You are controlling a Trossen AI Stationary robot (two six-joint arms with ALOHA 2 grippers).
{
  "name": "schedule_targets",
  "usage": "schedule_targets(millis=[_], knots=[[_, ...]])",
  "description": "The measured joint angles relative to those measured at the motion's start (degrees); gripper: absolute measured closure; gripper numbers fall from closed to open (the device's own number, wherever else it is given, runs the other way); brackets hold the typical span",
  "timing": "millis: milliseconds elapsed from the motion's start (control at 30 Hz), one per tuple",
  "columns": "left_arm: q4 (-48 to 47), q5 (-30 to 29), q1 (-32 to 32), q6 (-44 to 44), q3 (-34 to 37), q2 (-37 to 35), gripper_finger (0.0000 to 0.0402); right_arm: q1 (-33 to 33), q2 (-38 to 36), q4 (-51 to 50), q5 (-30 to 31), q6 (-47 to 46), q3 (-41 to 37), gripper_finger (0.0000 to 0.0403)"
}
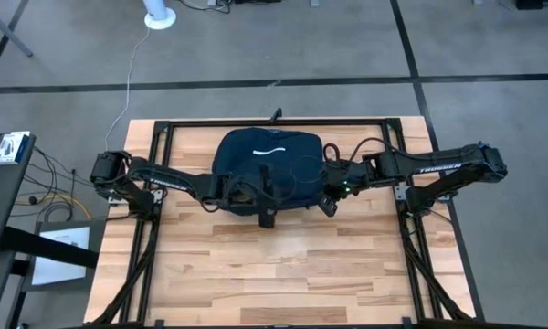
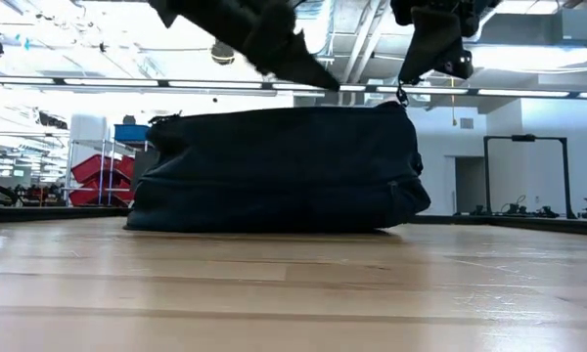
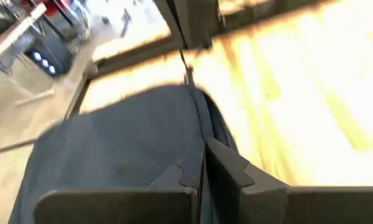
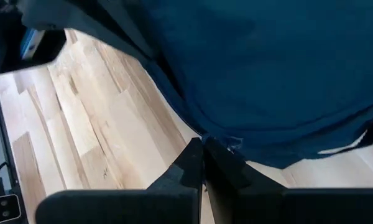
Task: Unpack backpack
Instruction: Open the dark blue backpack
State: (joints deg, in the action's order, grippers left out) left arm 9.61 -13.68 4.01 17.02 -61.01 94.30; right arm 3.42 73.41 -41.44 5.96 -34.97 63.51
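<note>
Both arms are matte black with chunky jointed links and looped black cables near the wrists, the right arm [image 1: 438, 169] at 3 o'clock bearing pale lettering along its forearm and a small green light near its wrist, the left arm [image 1: 155, 178] at 9 o'clock also bearing pale lettering.

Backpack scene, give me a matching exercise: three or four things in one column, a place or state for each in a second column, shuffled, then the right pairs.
Things:
1. large soft dark navy fabric backpack
2. left gripper
3. right gripper
4. light wooden slatted table

Places or states:
A. shut at the bag's right-hand edge
B. bears the bag and both arm mounts
C. lies zipped at the middle of the table's far half
D. shut over the bag's near edge, about its middle

Pairs: 1-C, 2-D, 3-A, 4-B
</note>
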Motion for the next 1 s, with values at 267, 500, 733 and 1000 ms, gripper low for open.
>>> schedule_targets(millis=[267,500,733,1000], knots=[[4.8,0.3,-0.2,1.5,0.0,1.8,0.0356,0.9,0.0,1.2,0.1,0.9,0.0,0.0403],[7.5,4.0,-1.4,-5.2,0.0,2.8,0.0279,1.1,0.0,1.2,0.2,1.0,0.0,0.0403],[7.8,2.1,-1.5,-5.6,-1.8,8.0,0.0225,1.2,0.0,1.1,0.2,1.0,0.0,0.0403],[7.8,-2.6,-1.5,-1.0,-4.1,9.0,0.0212,3.0,0.0,1.9,0.2,1.0,0.0,0.0403]])
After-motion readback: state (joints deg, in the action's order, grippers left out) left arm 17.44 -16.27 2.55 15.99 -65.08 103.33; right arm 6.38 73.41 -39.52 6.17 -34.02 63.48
